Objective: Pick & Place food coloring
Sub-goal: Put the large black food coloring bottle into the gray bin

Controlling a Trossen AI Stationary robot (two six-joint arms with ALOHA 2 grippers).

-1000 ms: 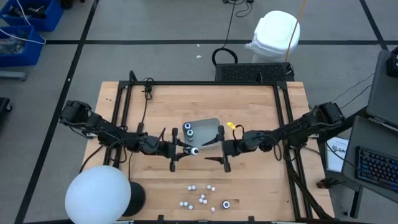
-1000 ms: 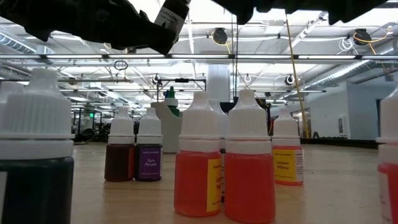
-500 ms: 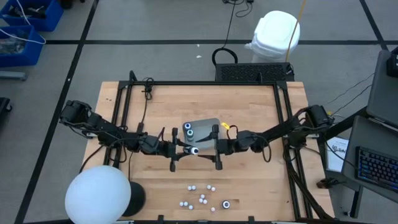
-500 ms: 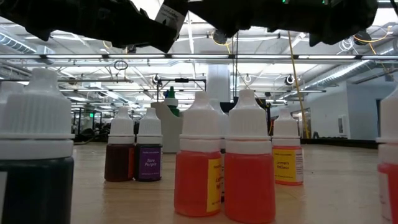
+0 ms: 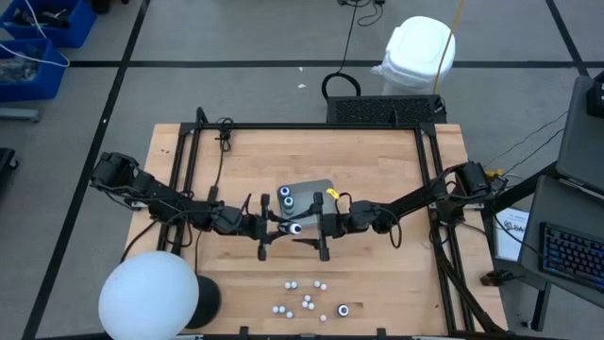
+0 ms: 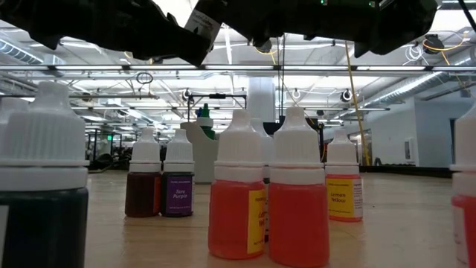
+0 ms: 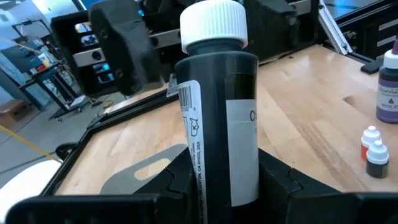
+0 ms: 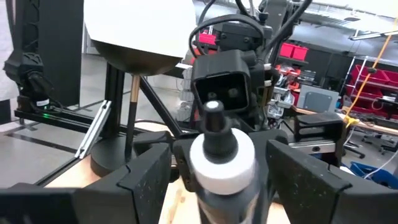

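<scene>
A dark food coloring bottle (image 7: 217, 124) with a white cap (image 5: 295, 228) hangs above the table's middle, and my left gripper (image 5: 281, 229) is shut on it. My right gripper (image 5: 308, 229) is open. Its fingers (image 8: 142, 177) stand on either side of the cap (image 8: 221, 159), apart from it. Two bottles with ringed tops (image 5: 284, 195) stand in the translucent grey tray (image 5: 313, 192) just beyond. Several loose bottles (image 5: 307, 302) stand near the front edge; in the low view they show as orange (image 6: 297, 205), purple (image 6: 178, 190) and yellow (image 6: 343, 187). My left gripper pinches the bottle's lower body (image 7: 214, 183) between its two fingers (image 7: 286, 186). The fingers come nearly level from the table's left and lie along the bottle. The bottle sticks out ahead of them, cap toward the table's right, lifted clear of the table.
A white ball-shaped lamp on a dark foot (image 5: 149, 297) stands at the near left corner. Black frame rails (image 5: 189, 161) run along the table's left, far and right sides. Bare wood lies between the tray and the loose bottles.
My right gripper has gone toward the table's left and slightly down, toward the held bottle, until its fingers flank the cap. The bottle has not moved.
</scene>
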